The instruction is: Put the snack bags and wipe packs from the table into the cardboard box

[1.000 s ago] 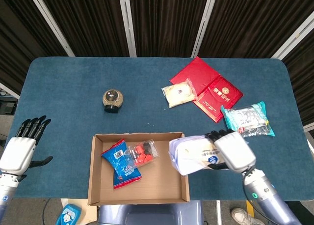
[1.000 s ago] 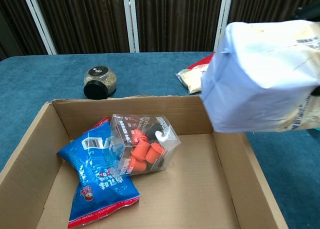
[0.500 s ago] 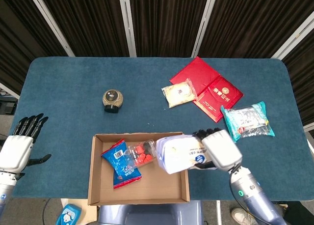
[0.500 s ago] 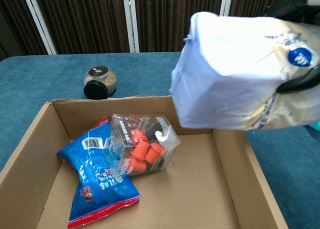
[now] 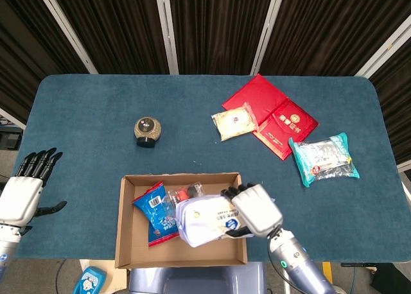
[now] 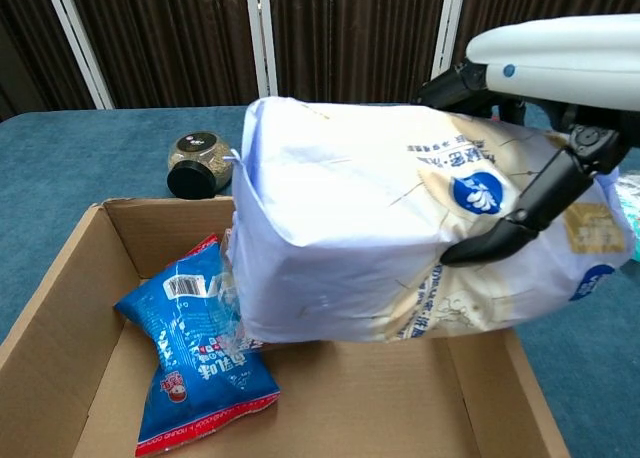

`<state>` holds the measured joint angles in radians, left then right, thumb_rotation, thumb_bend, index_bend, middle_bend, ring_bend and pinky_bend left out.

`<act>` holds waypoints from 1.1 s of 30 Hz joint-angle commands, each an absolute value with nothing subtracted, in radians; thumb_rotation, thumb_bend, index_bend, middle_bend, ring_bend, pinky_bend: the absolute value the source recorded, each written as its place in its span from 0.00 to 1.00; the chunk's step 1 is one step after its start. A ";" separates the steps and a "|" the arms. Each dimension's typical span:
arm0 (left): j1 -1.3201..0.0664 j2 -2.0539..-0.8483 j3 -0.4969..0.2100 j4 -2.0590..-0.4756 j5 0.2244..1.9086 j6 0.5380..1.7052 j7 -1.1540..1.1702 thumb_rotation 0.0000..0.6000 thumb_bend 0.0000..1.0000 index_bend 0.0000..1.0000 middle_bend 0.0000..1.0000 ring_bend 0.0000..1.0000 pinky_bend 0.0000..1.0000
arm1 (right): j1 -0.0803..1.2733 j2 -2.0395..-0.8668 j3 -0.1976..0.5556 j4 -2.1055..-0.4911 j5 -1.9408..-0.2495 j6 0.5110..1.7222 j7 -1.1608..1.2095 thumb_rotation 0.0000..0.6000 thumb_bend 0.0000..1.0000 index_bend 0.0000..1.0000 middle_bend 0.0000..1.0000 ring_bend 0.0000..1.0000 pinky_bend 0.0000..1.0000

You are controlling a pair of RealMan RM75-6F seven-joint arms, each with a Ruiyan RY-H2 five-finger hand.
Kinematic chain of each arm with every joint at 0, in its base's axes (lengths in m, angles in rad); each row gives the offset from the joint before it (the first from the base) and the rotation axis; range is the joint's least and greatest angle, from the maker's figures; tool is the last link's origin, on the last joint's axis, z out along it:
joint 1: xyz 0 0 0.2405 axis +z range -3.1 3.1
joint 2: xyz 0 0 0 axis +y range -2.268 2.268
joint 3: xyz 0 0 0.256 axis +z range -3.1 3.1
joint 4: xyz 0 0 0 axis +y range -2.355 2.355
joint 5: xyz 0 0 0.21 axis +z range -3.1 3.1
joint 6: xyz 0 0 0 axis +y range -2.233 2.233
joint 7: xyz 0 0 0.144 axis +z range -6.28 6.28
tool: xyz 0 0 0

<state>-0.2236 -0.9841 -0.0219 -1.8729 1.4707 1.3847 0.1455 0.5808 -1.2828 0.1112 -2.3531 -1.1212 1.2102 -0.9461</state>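
the right hand (image 5: 257, 209) grips a big white wipe pack (image 5: 205, 220), fingers over its top and the thumb pressed into its near face in the chest view. the pack hangs over the right half of the cardboard box (image 5: 128, 242), above the floor rather than on it, its left end tilted down a little in the chest view. whether it touches anything below cannot be told.

in the box a blue snack bag (image 5: 156, 214) lies flat at the left. just right of it sits a clear pack of orange pieces (image 5: 183, 194), mostly hidden behind the wipe pack.

the left hand (image 5: 24, 191) hangs off the table's left edge, holding nothing, fingers straight and slightly apart, thumb out to the side.

on the blue table (image 5: 90, 114), a teal pack (image 5: 323, 156) lies near the right edge, well apart from the box. a small pale snack bag (image 5: 234, 121) lies further back, against the left edge of the red envelopes (image 5: 270, 111), which overlap each other. a round jar (image 5: 147, 131) with a dark lid rests on its side behind the box's left half, apart from it.
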 commanded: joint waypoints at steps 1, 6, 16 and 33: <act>-0.223 -0.984 -0.022 -1.871 1.472 1.384 0.146 1.00 0.00 0.00 0.00 0.00 0.00 | 0.599 -1.335 0.110 -2.356 -1.094 1.237 -0.977 1.00 0.12 0.67 0.63 0.63 0.72; -0.221 -0.983 -0.026 -1.870 1.472 1.384 0.143 1.00 0.00 0.00 0.00 0.00 0.00 | 0.616 -1.396 0.103 -2.356 -1.069 1.262 -1.010 1.00 0.10 0.55 0.50 0.52 0.62; -0.219 -0.981 -0.030 -1.870 1.473 1.381 0.142 1.00 0.00 0.00 0.00 0.00 0.00 | 0.637 -1.425 0.094 -2.356 -1.045 1.314 -1.058 1.00 0.04 0.00 0.01 0.02 0.22; -0.213 -0.980 -0.037 -1.872 1.476 1.384 0.138 1.00 0.00 0.00 0.00 0.00 0.00 | 0.660 -1.290 0.189 -2.356 -1.015 1.397 -1.048 1.00 0.04 0.00 0.00 0.00 0.16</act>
